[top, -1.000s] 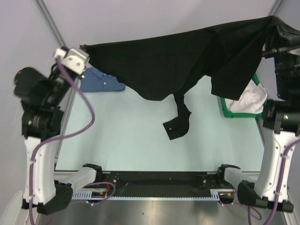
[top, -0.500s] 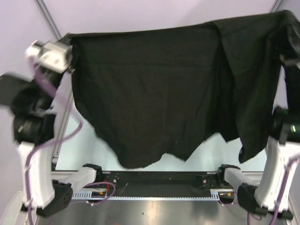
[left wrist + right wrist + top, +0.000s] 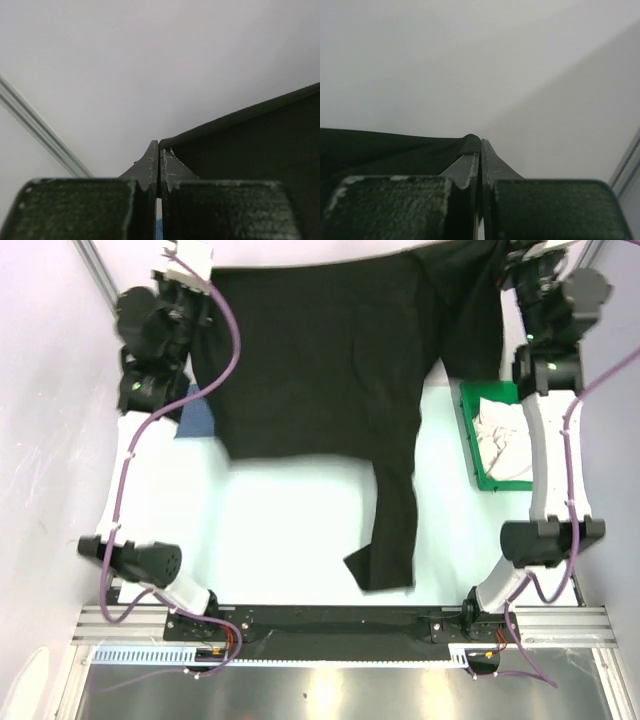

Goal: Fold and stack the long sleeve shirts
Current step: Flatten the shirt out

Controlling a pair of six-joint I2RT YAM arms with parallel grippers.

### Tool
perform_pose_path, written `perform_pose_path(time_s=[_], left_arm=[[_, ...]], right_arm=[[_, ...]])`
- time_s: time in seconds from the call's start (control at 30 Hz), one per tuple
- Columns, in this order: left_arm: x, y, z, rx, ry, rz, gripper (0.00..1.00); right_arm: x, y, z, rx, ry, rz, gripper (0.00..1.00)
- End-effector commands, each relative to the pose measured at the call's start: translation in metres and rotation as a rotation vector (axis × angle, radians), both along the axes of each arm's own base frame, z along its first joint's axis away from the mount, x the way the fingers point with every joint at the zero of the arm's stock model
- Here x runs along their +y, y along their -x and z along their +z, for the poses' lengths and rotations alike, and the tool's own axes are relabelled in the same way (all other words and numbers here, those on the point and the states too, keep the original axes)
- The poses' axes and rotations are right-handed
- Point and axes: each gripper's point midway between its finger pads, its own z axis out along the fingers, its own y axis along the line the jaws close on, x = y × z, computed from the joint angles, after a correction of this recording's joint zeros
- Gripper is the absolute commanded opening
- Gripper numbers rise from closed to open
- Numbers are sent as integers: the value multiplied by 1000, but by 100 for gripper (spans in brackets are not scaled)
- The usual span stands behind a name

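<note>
Along the far edge of the desk (image 3: 290, 530) I have the black shirt (image 3: 320, 360) stretched wide: the left gripper (image 3: 159, 152) is clenched on one end of its top edge, and the right gripper (image 3: 481, 147) pinches the other end. One sleeve (image 3: 395, 520) trails toward the near edge. To lay it well, I judge I should lower both ends level and taut, so the body lands flat before any release. Count: two shirts, this one and a blue shirt (image 3: 200, 420) at the left edge; one green bin (image 3: 466, 440) at the right edge, holding one white cloth (image 3: 500, 430).
</note>
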Motion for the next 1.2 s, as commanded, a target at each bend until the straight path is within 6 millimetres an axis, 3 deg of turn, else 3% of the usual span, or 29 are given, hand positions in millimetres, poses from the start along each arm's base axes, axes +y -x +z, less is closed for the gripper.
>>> perform_pose_path(time_s=[0.0, 0.07, 0.1, 0.13, 0.17, 0.2, 0.23, 0.27, 0.3, 0.33, 0.37, 0.43, 0.47, 0.5, 0.53, 0.57, 0.6, 0.63, 0.67, 0.73, 0.8, 0.83, 0.87, 0.9, 0.97, 1.0, 1.03, 1.13, 1.17], left_arm=[[26, 129, 119, -372, 72, -19, 0], [17, 144, 109, -374, 51, -78, 0], [6, 142, 84, -325, 18, -132, 0], [7, 172, 88, -359, 2, -153, 0], [4, 185, 80, -361, -21, -175, 0], [-1, 179, 49, -304, -49, -195, 0], [-5, 214, 51, -348, -76, -242, 0], [-7, 223, 41, -341, -96, -260, 0], [-10, 222, 18, -300, -102, -276, 0], [-11, 235, 14, -305, -107, -295, 0], [-7, 258, 18, -338, -105, -293, 0], [2, 269, 21, -342, -62, -257, 0], [10, 271, 35, -358, -31, -222, 0], [18, 268, 45, -359, 6, -178, 0], [26, 257, 45, -311, 42, -134, 0], [34, 237, 64, -292, 77, -79, 0], [33, 225, 63, -258, 72, -73, 0], [29, 206, 55, -203, 64, -77, 0], [22, 191, 46, -171, 38, -99, 0], [12, 144, 9, -59, 10, -114, 0], [2, 99, -55, 92, -58, -134, 0], [0, 87, -79, 141, -73, -146, 0], [-2, 70, -127, 235, -114, -156, 0], [2, 60, -152, 285, -120, -140, 0], [2, 36, -219, 401, -134, -154, 0], [3, 28, -237, 427, -133, -154, 0], [1, 13, -264, 461, -135, -167, 0], [-8, 0, -318, 573, -131, -219, 0], [-12, -7, -348, 642, -129, -242, 0]], right_arm=[[-28, 172, 140, -436, -32, -120, 0], [-17, 197, 132, -441, 29, -88, 0], [-14, 236, 135, -483, 62, -93, 0], [-10, 228, 109, -428, 97, -79, 0], [-7, 237, 98, -415, 112, -73, 0], [-7, 278, 100, -460, 135, -87, 0], [-5, 268, 72, -391, 152, -79, 0], [-6, 280, 65, -384, 159, -83, 0], [-6, 320, 69, -435, 169, -100, 0], [-9, 322, 57, -408, 172, -112, 0], [-10, 339, 60, -434, 171, -125, 0], [-14, 361, 69, -472, 180, -159, 0], [-14, 378, 85, -519, 178, -168, 0], [-14, 378, 92, -526, 182, -173, 0], [-14, 348, 94, -486, 200, -175, 0], [-13, 354, 109, -520, 213, -177, 0], [-7, 333, 109, -499, 239, -150, 0], [-3, 290, 99, -434, 255, -121, 0], [1, 263, 90, -383, 271, -95, 0], [16, 212, 54, -255, 323, 2, 0], [27, 140, -10, -85, 351, 54, 0], [34, 120, -37, -30, 373, 74, 0], [36, 99, -68, 25, 412, 75, 0], [38, 79, -111, 89, 424, 89, 0], [46, 60, -157, 160, 446, 111, 0], [49, 46, -179, 185, 452, 116, 0], [52, 37, -215, 250, 453, 139, 0], [62, 14, -285, 381, 448, 199, 0], [64, 11, -302, 412, 449, 213, 0]])
